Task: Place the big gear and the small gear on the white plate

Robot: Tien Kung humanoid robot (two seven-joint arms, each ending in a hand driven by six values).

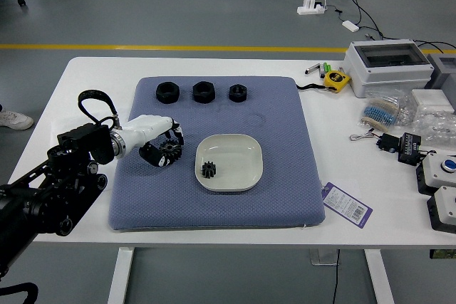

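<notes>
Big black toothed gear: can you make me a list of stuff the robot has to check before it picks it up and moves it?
1. Small black toothed gear on the white plate: ok.
2. Room on the plate beside the small gear: ok.
3. Fingers of the robot's black-and-white left hand around the big gear: ok.
4. Grip tight enough to lift: cannot tell, the hand partly hides the gear.
5. Nothing standing between the big gear and the plate: ok, only blue-grey padded mat there.
6. Big gear on the plate: not ok, it is at the mat's left part, beside the plate.
</notes>
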